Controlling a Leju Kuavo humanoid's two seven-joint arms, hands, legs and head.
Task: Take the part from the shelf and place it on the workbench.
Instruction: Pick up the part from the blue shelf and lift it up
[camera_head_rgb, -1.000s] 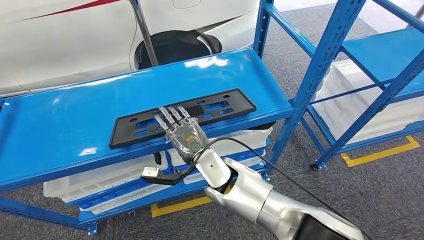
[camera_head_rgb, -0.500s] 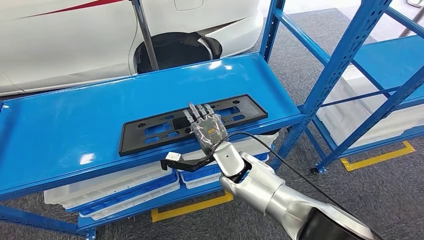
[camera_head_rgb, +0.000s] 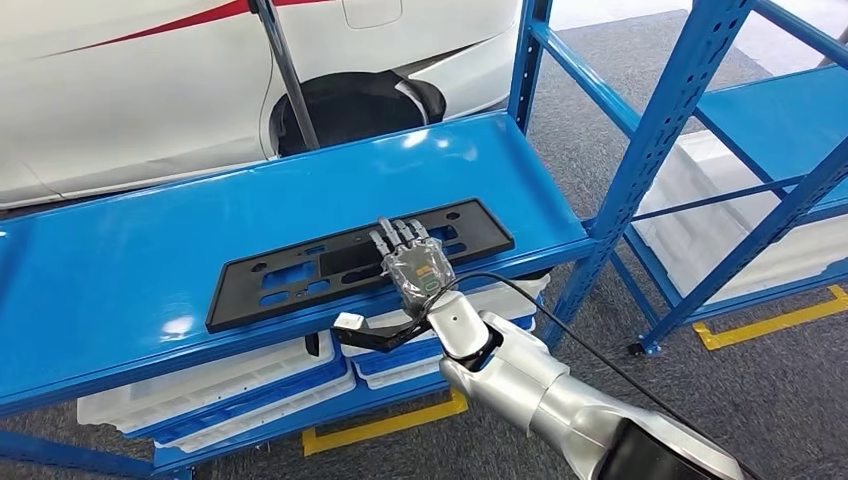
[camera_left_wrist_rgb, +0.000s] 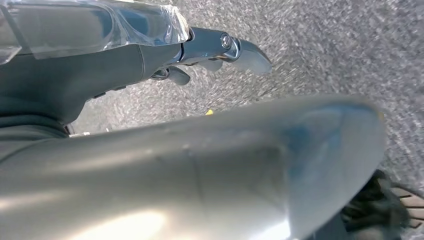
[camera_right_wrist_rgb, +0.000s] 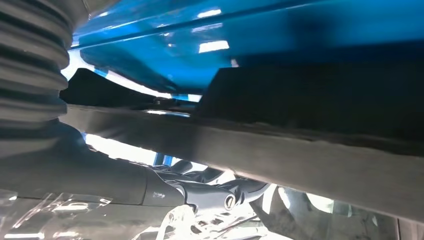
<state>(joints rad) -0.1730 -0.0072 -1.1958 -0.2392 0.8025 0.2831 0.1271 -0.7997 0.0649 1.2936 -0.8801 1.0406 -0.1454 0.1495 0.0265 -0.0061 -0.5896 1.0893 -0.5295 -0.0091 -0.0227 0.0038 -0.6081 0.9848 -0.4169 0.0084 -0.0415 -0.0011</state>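
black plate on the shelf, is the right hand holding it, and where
Probably: the right hand is at the black plate's front edge near its middle, fingers on top; the full grip is not visible.

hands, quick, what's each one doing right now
Left hand: holds nothing, fingers curled in.
Right hand: fingers on the black part at the shelf edge; grip cannot be told.

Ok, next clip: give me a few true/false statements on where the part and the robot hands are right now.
1. The black part lies on the blue shelf. True.
2. The right robot hand is at the part's front edge, fingers over it. True.
3. The part is already on a workbench. False: it is on the shelf.
4. The left robot hand holds the part. False: it holds nothing, above grey floor.
5. White trays sit on the level below. True.
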